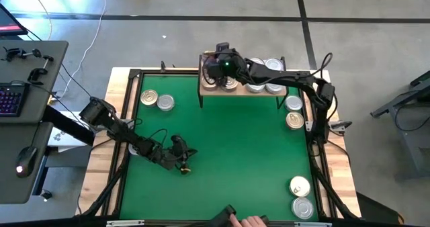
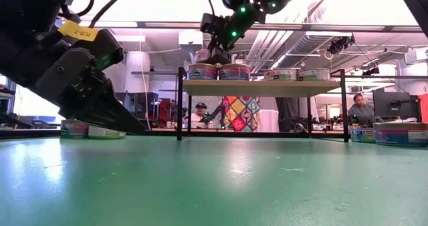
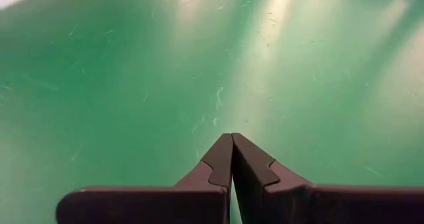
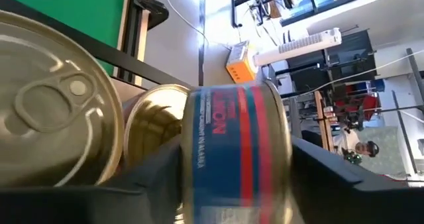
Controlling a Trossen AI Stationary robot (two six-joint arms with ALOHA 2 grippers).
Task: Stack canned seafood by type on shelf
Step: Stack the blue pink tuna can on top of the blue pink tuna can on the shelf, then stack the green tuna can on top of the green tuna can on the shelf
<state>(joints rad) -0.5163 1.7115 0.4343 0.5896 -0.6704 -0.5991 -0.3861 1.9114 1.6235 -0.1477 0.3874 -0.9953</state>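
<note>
Two arms share the work, though only the right gripper (image 1: 216, 74) is busy: it hangs over the left end of the small light-wood shelf on thin black legs (image 1: 262, 93), with a round, flat tin banded in blue and red (image 4: 235, 151) sitting between its dark fingers (image 4: 344, 177), just above the golden pull-tab lids of the tins already standing there (image 4: 53, 111). It looks like a second layer being set onto its own kind at that end; whether the jaws are pinching the tin or letting go of it I cannot tell. Toward the shelf's right end stands a separate group of silver-lidded tins (image 1: 265, 86), which suits sorting by type. Loose tins wait on the large green mat (image 1: 222, 146): two left of the shelf (image 1: 156, 100), two just off its right end (image 1: 293, 113), and two well in front of it by the mat's near right corner (image 1: 301, 195). The left gripper (image 3: 230, 159) rests low over bare mat, well in front of the shelf, its fingers pressed together and empty, probably parked out of the way
</note>
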